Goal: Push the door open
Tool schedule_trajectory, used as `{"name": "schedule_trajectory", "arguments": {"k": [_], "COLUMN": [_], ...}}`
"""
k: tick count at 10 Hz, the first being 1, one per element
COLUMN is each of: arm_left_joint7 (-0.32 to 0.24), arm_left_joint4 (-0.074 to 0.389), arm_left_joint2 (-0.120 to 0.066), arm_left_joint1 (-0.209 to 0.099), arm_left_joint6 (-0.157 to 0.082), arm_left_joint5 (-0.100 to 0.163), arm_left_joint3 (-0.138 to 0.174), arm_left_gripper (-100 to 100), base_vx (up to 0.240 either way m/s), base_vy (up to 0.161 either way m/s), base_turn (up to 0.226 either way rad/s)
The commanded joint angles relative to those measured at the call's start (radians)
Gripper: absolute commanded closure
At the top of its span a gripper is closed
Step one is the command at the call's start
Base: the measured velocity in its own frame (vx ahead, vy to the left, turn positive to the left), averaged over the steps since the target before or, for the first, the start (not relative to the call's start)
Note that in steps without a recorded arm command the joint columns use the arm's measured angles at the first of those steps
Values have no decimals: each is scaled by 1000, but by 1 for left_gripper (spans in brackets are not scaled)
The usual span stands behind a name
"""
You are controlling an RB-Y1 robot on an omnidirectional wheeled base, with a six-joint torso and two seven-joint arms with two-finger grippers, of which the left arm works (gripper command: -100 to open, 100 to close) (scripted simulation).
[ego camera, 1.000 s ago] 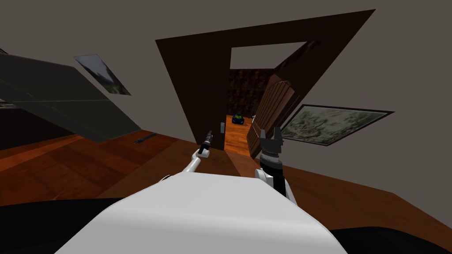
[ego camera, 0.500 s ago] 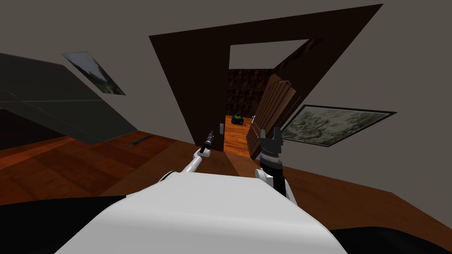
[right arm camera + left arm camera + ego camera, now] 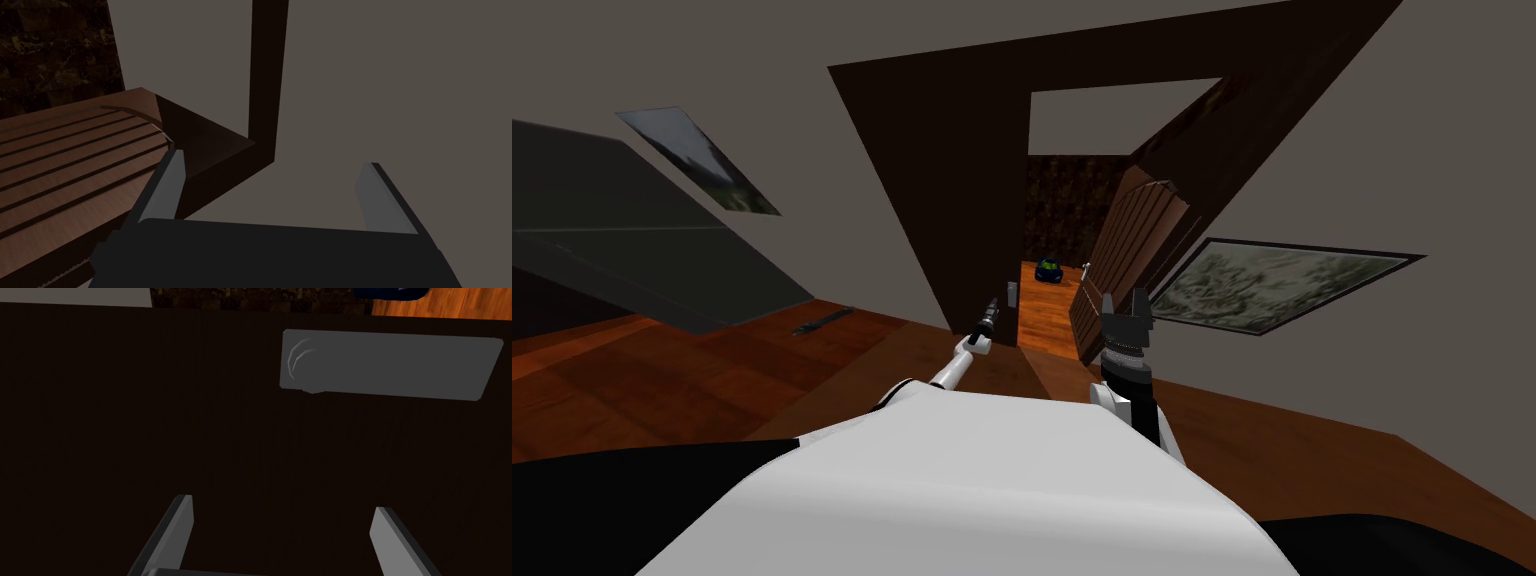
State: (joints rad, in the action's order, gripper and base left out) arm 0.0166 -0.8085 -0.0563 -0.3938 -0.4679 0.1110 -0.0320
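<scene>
The brown slatted door [image 3: 1127, 250] stands partly swung into the far room, hinged on the right of a dark brown frame [image 3: 942, 180]. My left gripper [image 3: 989, 315] is open and close to the frame's left jamb, a flat dark brown surface [image 3: 150, 413] with a grey plate [image 3: 390, 365] just beyond the fingers. My right gripper [image 3: 1124, 305] is open with nothing between its fingers, near the door's lower part. In the right wrist view the door's slatted face [image 3: 75, 160] lies beside one finger [image 3: 170, 185], with the frame [image 3: 267, 75] behind.
Orange wood floor and a blue object [image 3: 1049, 269] show through the gap. A framed picture [image 3: 1282, 285] hangs right of the door and another [image 3: 697, 160] to the left. Dark grey furniture [image 3: 642, 250] stands at left, with a small dark object [image 3: 822, 322] on the floor.
The whole head view has shifted: the doorway has grown a little and the left-hand things have slid left, so I have moved nearer. The door's opening looks the same.
</scene>
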Motion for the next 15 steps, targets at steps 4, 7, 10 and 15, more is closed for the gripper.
{"name": "schedule_trajectory", "arguments": {"k": [4,7,10,15], "arm_left_joint7": [-1,-2,-1,2], "arm_left_joint4": [101,137,144,151], "arm_left_joint2": [11,13,-1,-2], "arm_left_joint1": [-58,-80,-80,-78], "arm_left_joint6": [-1,-5,-10,-15], "arm_left_joint5": [1,2,4,6], "arm_left_joint3": [-1,0,4,13], "arm_left_gripper": [-100,-100,-100,-100], "base_vx": [81,66,145,195], "base_vy": [-5,-7,-13,-29], "base_turn": [-24,-15,-21,-23]}}
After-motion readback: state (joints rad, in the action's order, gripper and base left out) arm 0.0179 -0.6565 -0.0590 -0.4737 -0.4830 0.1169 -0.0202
